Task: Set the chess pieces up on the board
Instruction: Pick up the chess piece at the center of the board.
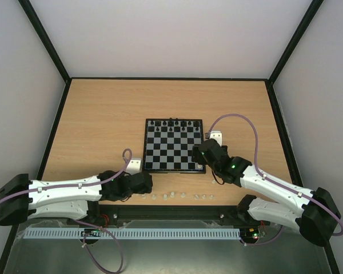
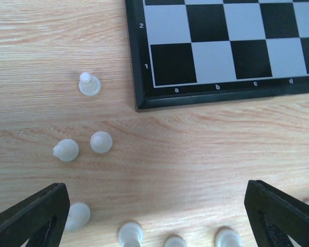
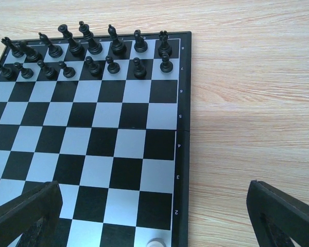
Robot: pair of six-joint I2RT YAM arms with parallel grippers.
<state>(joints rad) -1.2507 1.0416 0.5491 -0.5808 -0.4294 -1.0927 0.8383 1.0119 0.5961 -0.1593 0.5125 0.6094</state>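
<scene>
The chessboard [image 1: 174, 149] lies mid-table, with black pieces [image 3: 87, 51] on its two far rows. Several whitish pieces [image 1: 174, 196] lie scattered on the table in front of the board. In the left wrist view one stands upright [image 2: 89, 85] near the board's corner [image 2: 144, 98], and others [image 2: 101, 142] lie below it. My left gripper [image 2: 154, 218] is open and empty over these pieces; it also shows in the top view [image 1: 144, 184]. My right gripper [image 3: 154, 221] is open over the board's near right corner [image 1: 199, 153]. One whitish piece [image 3: 155, 243] stands on the near right corner square.
The wooden table [image 1: 103, 125] has black-framed walls on three sides. A small white block [image 1: 135, 165] sits on the wrist of my left arm and another [image 1: 216, 136] on that of my right. A white slotted rail [image 1: 131, 233] runs along the near edge.
</scene>
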